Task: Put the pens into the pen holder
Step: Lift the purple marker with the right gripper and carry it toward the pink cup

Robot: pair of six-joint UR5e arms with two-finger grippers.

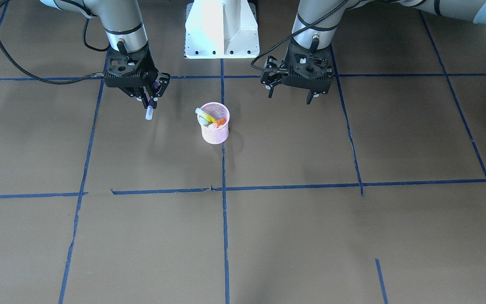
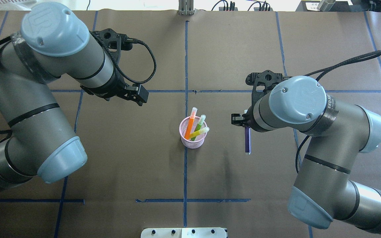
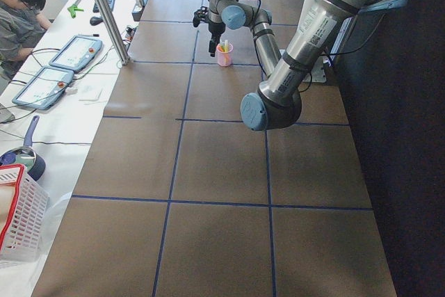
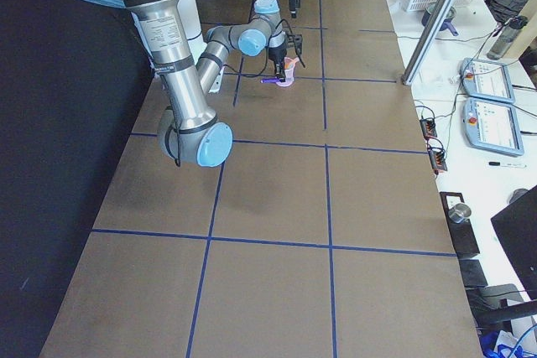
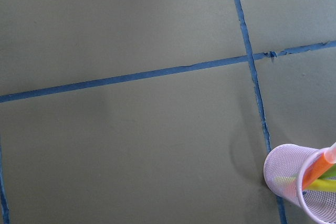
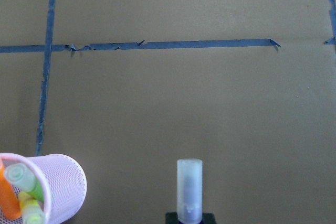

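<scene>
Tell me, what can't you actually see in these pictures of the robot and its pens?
- Overhead view: the right arm's wrist covers where the right gripper grips the purple pen.
- Right wrist view: the bottom edge cuts that pen off below its pale cap.
- Left wrist view: the corner cuts off part of the pink cup; none of the left gripper shows.
- Side views: cup and pens too small to count.

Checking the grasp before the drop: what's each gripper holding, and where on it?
Right gripper holds the purple pen, pinched on the barrel just behind its pale cap; the long purple end sticks out the other side. Left gripper is open, empty.
</scene>
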